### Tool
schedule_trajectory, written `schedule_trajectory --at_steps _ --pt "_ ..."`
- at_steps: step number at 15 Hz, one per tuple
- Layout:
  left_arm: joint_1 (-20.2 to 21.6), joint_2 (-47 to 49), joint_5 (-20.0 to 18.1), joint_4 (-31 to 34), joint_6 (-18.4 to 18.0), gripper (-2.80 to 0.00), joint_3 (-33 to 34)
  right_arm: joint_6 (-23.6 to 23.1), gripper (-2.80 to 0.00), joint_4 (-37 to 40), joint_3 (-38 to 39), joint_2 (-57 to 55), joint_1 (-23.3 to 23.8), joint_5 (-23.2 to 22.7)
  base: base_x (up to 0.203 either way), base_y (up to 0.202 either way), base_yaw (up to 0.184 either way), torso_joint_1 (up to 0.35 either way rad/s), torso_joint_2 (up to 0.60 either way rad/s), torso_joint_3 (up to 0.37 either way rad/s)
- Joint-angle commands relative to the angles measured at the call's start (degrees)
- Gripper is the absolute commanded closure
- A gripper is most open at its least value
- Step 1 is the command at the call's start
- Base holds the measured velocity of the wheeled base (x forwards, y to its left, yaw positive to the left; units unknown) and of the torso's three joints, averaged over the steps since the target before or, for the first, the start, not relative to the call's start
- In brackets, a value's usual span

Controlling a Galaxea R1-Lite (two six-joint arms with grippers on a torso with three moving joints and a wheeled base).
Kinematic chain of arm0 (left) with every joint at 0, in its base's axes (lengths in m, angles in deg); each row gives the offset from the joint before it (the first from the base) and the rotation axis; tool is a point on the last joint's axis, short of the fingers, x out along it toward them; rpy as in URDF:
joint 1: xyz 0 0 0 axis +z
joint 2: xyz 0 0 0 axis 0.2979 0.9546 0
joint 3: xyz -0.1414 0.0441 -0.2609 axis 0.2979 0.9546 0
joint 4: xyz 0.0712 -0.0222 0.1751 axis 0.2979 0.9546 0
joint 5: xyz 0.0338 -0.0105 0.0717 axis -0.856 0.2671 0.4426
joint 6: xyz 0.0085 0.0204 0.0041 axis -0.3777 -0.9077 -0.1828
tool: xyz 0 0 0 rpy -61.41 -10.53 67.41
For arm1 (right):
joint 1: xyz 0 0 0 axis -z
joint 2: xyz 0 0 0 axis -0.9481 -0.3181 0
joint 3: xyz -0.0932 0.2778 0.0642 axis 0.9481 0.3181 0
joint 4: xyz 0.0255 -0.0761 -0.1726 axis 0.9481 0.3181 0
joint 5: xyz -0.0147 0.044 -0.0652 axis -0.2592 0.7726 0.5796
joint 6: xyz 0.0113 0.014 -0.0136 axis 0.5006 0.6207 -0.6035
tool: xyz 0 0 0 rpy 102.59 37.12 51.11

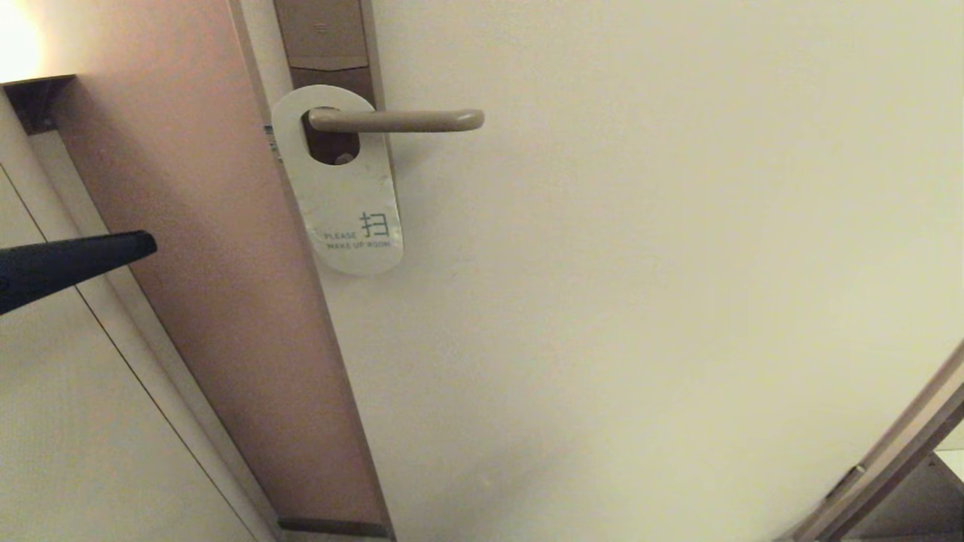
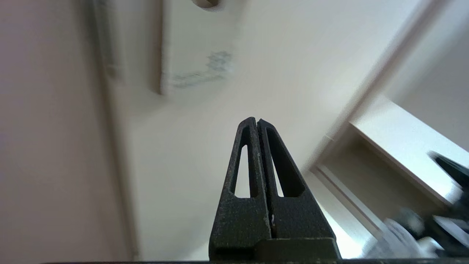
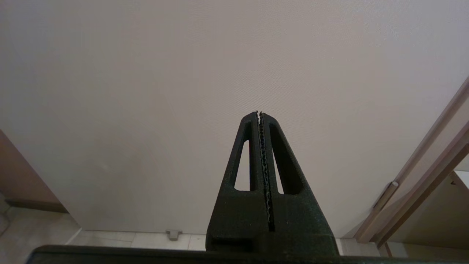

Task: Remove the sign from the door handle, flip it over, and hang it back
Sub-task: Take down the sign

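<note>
The sign (image 1: 343, 188) hangs on the door handle (image 1: 399, 120) by its oval hole, white side out, reading "PLEASE MAKE UP ROOM". The handle is a bronze-grey lever on a tall lock plate (image 1: 325, 45). My left gripper (image 1: 147, 243) is shut and empty, out to the left of the sign and a little below the handle, over the brown door frame. In the left wrist view the gripper (image 2: 257, 121) points up at the door with the sign (image 2: 198, 55) blurred above it. My right gripper (image 3: 258, 113) is shut and empty, facing the bare door; it is out of the head view.
The white door (image 1: 640, 301) fills most of the head view. A brown door frame strip (image 1: 218, 263) runs along its left edge, with a pale wall panel (image 1: 68, 421) further left. Another frame and a shelf (image 1: 904, 467) stand at the lower right. A small floor doorstop (image 3: 173, 234) sits below.
</note>
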Motion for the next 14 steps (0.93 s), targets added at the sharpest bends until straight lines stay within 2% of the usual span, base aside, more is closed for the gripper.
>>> schedule_trajectory --at_steps 1,5,6,8,9,11,14 --pt "2.60 3.83 -5.24 -1.16 0.01 0.00 0.65 0.00 0.00 -0.01 0.00 -0.07 -0.02 -0.02 0.000 0.000 0.000 0.000 0.00 0.000" --pt "12.09 8.28 -17.57 -6.07 -0.77 0.00 4.07 0.00 0.00 -0.01 0.00 -0.07 -0.02 -0.02 0.000 0.000 0.000 0.000 0.00 0.000" --pt "14.24 10.04 -20.58 -8.23 -2.96 0.00 6.67 0.00 0.00 -0.01 0.00 -0.07 -0.02 -0.02 0.000 0.000 0.000 0.000 0.00 0.000" --pt "15.71 13.66 -22.57 -12.13 -9.41 0.00 10.04 0.00 0.00 -0.01 0.00 -0.07 -0.02 -0.02 0.000 0.000 0.000 0.000 0.00 0.000" --pt "15.86 15.49 -22.98 -13.30 -11.43 0.00 10.63 0.00 0.00 -0.01 0.00 -0.07 -0.02 -0.02 0.000 0.000 0.000 0.000 0.00 0.000" --pt "15.98 19.48 -25.22 -15.14 -13.06 0.00 10.60 0.00 0.00 -0.01 0.00 -0.07 -0.02 -0.02 0.000 0.000 0.000 0.000 0.00 0.000" --pt "16.69 27.18 -29.77 -22.78 -16.08 0.00 10.20 0.00 0.00 -0.01 0.00 -0.07 -0.02 -0.02 0.000 0.000 0.000 0.000 0.00 0.000"
